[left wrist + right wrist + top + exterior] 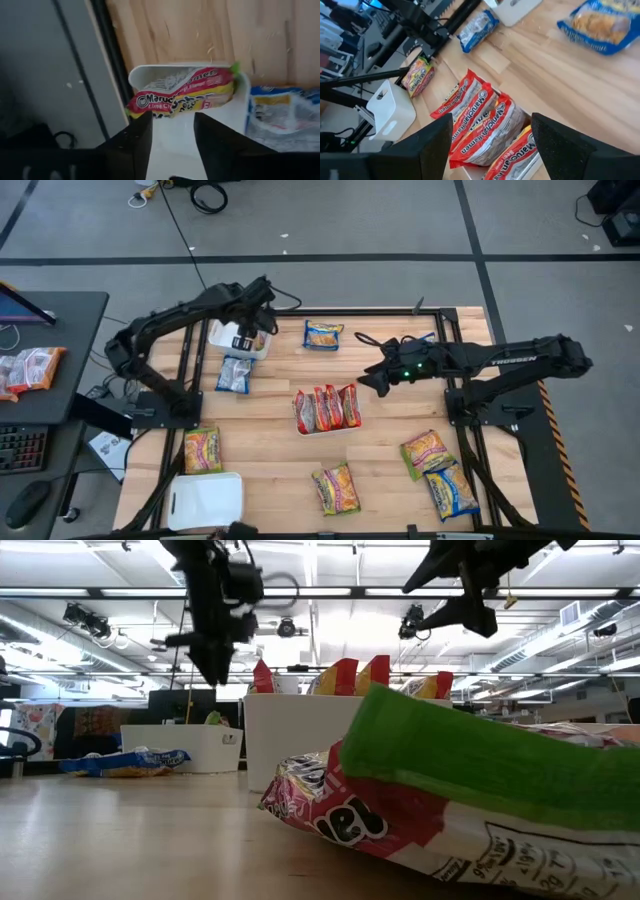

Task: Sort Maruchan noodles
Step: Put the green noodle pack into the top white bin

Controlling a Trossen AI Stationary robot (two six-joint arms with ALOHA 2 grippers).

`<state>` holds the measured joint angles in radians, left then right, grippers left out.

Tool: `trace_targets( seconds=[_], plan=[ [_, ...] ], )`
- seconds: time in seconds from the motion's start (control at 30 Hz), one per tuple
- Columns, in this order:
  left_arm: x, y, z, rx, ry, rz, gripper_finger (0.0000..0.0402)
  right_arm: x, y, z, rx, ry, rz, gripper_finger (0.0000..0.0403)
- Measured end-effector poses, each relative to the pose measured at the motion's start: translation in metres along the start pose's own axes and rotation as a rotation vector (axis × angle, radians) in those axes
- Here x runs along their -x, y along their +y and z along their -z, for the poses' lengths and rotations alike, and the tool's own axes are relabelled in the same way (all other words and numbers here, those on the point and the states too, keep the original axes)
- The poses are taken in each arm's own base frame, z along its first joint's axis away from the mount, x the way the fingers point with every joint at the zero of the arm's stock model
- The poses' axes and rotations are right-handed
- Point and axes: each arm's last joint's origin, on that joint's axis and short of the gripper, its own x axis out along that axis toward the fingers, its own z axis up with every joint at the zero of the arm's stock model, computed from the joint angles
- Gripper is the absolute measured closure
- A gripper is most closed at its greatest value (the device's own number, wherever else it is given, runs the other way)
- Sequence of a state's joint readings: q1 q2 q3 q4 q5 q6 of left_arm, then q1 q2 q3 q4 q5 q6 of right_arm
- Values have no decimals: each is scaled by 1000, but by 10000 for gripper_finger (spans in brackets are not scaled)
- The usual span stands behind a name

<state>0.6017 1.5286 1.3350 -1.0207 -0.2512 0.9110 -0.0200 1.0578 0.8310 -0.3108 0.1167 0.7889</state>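
Sort is roughly a third done, judging by what lies where.

Done: the middle tray (327,429) holds four red packets (330,407) standing on edge. The far-left tray (225,338) holds one lime-chili packet (182,94), green corner, leaning inside it against the wall.

Left hand (171,132) hangs right over that far-left tray, fingers parted with nothing between them; the lime-chili packet sits just past the fingertips, so you look to be right at a drop-off.

Right hand (487,145) hovers above the tabletop (380,460) just right of the middle tray, fingers spread wide, empty, the red packets below it.

Still loose on the tabletop:
- blue packet (235,374), just near of the far-left tray
- blue-and-yellow packet (323,335), far centre
- green-and-yellow packet (203,449), near left
- one (336,488) at near centre
- two at near right, a green-edged one (427,451) and a blue-edged one (453,490), touching or overlapping

The near-left tray (205,501) shows nothing in it from above.

More packets (28,368) lie on the side desk (75,340) to the left; can't tell whether those count.

So six or more still to place, and the blue kind has no tray started.
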Motion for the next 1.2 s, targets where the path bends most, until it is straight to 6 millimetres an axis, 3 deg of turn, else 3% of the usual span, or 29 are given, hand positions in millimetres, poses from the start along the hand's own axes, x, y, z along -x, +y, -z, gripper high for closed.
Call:
trace_targets(
  seconds=[0.17,0.3,0.5,0.7,0.83,0.97,1.2],
  plan=[
    [42,-36,-13,208,-104,53,246,12,-4,-3,73,-28,27,139],
    [66,-74,-25,556,-120,215,248,19,-9,-4,126,-23,45,140],
    [89,-134,-38,1052,117,423,248,24,-13,-5,175,3,56,140],
    [112,-193,-52,1417,266,452,229,26,-14,0,183,42,57,140],
    [116,-227,-57,1590,391,373,196,27,-12,1,210,43,50,140],
    [109,-254,-65,1651,478,258,169,27,-11,1,235,40,47,140],
    [87,-286,-81,1706,592,108,155,27,-11,1,256,44,40,140]
  ],
)
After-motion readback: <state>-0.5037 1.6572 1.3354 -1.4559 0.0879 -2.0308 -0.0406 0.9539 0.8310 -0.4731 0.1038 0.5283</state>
